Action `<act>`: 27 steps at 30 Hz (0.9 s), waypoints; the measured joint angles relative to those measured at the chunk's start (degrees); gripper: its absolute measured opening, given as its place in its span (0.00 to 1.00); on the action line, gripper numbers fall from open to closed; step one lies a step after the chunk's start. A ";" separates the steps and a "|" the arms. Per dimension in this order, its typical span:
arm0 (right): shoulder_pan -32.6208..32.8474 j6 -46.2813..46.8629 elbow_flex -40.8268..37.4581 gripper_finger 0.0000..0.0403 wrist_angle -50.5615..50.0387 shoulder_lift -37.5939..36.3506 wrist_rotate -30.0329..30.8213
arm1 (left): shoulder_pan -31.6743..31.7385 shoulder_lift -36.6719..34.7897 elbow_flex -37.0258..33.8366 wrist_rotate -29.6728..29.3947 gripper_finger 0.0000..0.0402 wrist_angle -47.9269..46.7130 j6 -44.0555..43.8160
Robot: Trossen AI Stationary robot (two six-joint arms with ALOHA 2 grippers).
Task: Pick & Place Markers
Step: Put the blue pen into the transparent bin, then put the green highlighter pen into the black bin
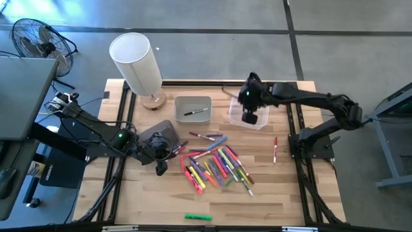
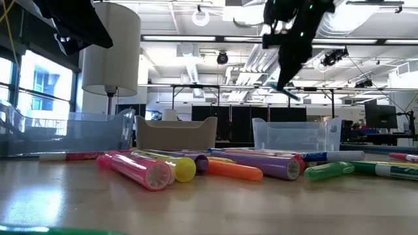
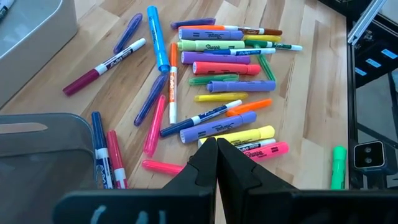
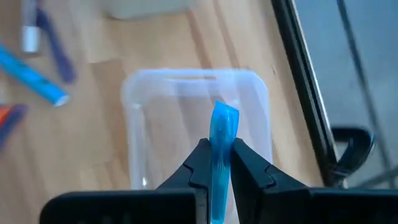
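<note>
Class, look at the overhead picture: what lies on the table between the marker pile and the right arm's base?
One lone red marker lies between the marker pile and the right arm's base; the high view shows it.

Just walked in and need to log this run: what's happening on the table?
The right gripper holds a blue marker above the clear bin, not yet released. The left gripper is shut and empty, low beside the marker pile. One marker lies in the grey bin.

Blue marker (image 4: 219, 163) in the right gripper (image 4: 217, 158): lower end is running off the frame edge. Grey bin (image 3: 46, 152) is hiding the ends of two markers (image 3: 106, 158) beside it.
</note>
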 joint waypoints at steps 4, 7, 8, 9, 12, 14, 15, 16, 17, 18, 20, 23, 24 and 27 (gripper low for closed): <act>-4.46 1.47 0.00 0.06 -0.28 3.75 -2.14 | -0.02 0.00 0.00 0.00 0.00 0.00 0.02; -5.71 1.19 0.00 0.08 -0.57 6.18 -2.86 | -0.02 0.00 0.00 0.00 0.00 0.02 0.02; -5.77 1.20 0.00 0.09 -0.58 6.90 -3.17 | -0.02 0.00 0.00 0.00 0.00 0.02 0.02; -5.78 1.19 0.00 0.11 -0.72 7.65 -3.53 | -0.02 0.00 0.00 0.00 0.00 0.02 0.02; -5.70 1.27 0.00 0.16 -0.98 9.08 -4.47 | -0.02 0.00 0.00 0.00 0.00 0.02 0.02; -5.67 2.10 0.00 0.19 -1.03 9.70 -4.57 | -0.02 0.00 0.00 0.02 0.00 0.02 0.02; -5.71 2.44 0.00 0.21 -1.05 9.86 -4.51 | -0.02 0.00 0.00 0.02 0.00 0.02 0.02; -5.71 2.56 0.00 0.22 -1.16 9.92 -4.49 | -0.02 0.00 0.00 0.02 0.00 0.01 0.04; -5.71 2.64 0.00 0.23 -1.19 9.92 -4.47 | -0.02 0.00 0.00 0.02 0.00 0.02 0.24; -5.71 2.69 0.00 0.24 -1.20 9.91 -4.47 | -0.02 0.00 0.00 0.00 0.00 0.01 0.60; -5.71 3.05 0.00 0.26 -1.46 9.90 -4.39 | -0.02 0.00 0.00 -0.44 0.00 0.00 1.61; -5.71 4.66 0.01 0.28 -2.04 9.82 -4.38 | -0.02 0.00 0.00 -2.22 0.00 0.00 1.86; -5.71 5.24 0.02 0.28 -2.57 9.64 -4.39 | -0.02 0.00 0.00 -2.82 0.00 0.00 2.00; -5.66 8.61 0.02 0.27 -4.42 8.93 -4.45 | -0.02 0.00 0.00 -4.80 0.01 -0.02 2.62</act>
